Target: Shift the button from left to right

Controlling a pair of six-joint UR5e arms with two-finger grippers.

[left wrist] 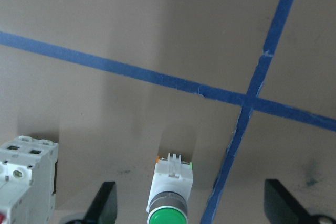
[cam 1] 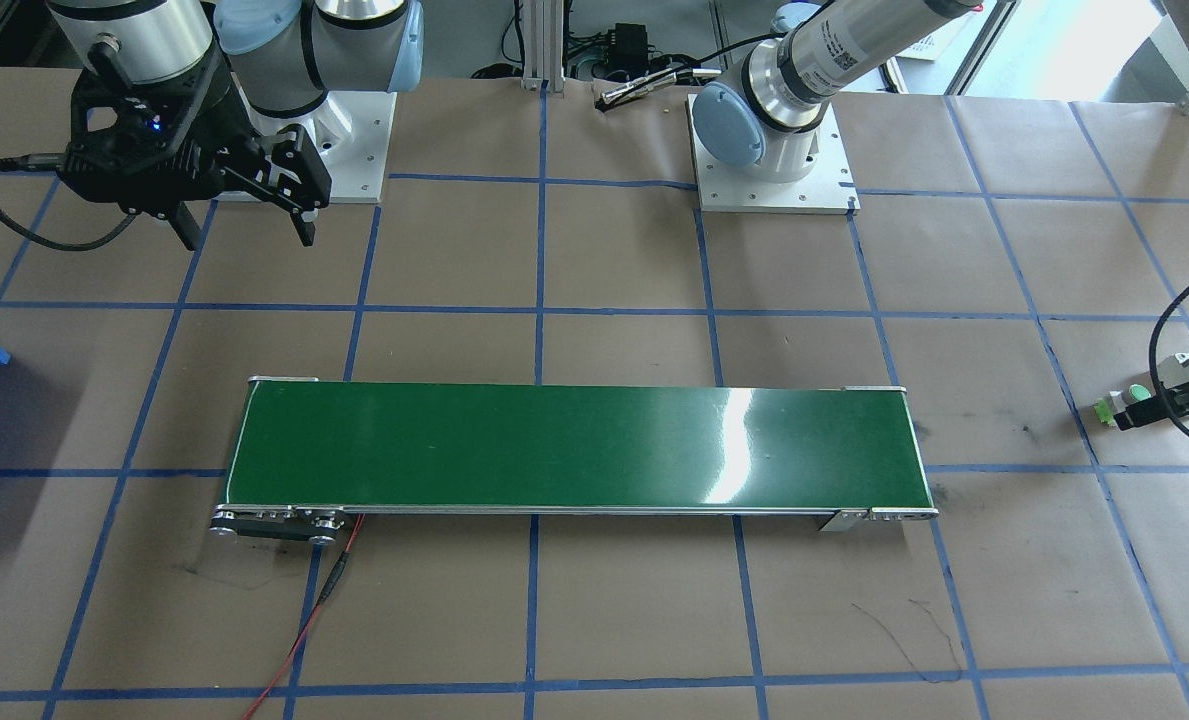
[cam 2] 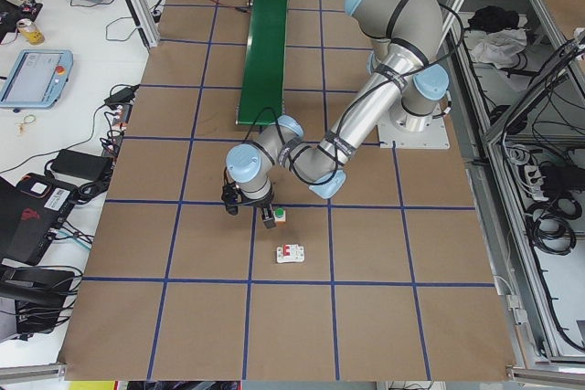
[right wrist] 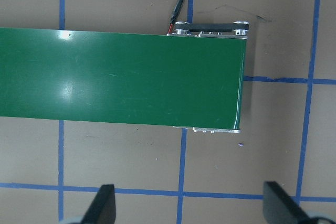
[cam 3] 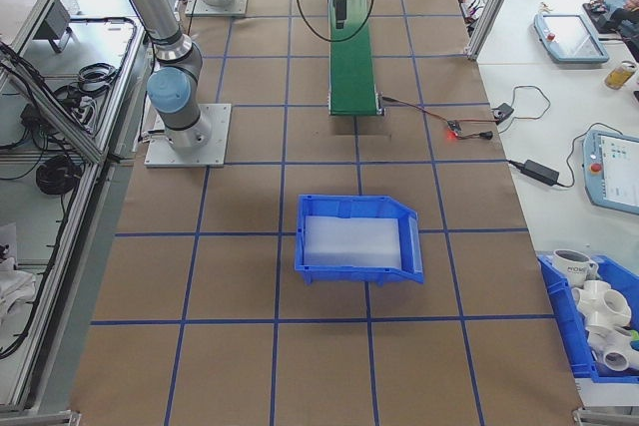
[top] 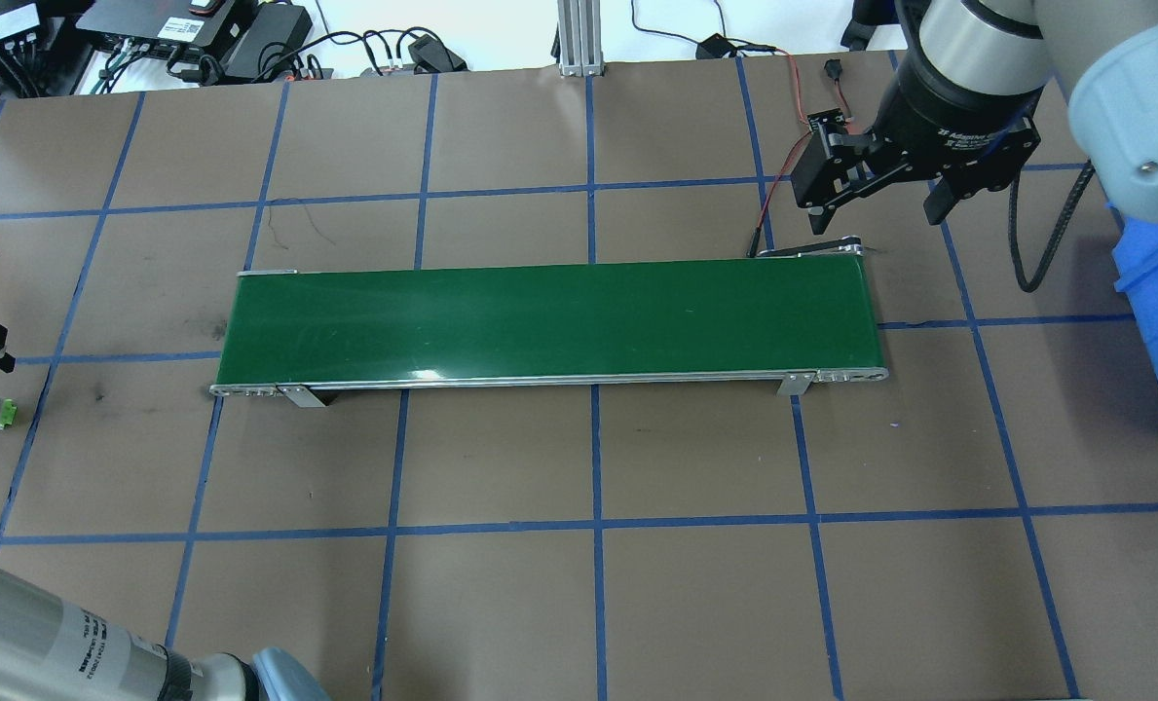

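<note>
Green conveyor belt (top: 549, 321) mid-table, red lead (cam 1: 304, 625) at its right end. Blue bin (cam 3: 356, 237) on right side of table. White circuit breaker (cam 2: 291, 254) with red lever at far left.

green-capped white button (left wrist: 170, 190), dark green belt (cam 1: 574, 447), blue-gridded brown table (cam 1: 594, 620)

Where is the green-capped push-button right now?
The green-capped push-button lies on the brown paper table between the open left tool's fingers, beside the white circuit breaker, at overhead's far left edge.
</note>
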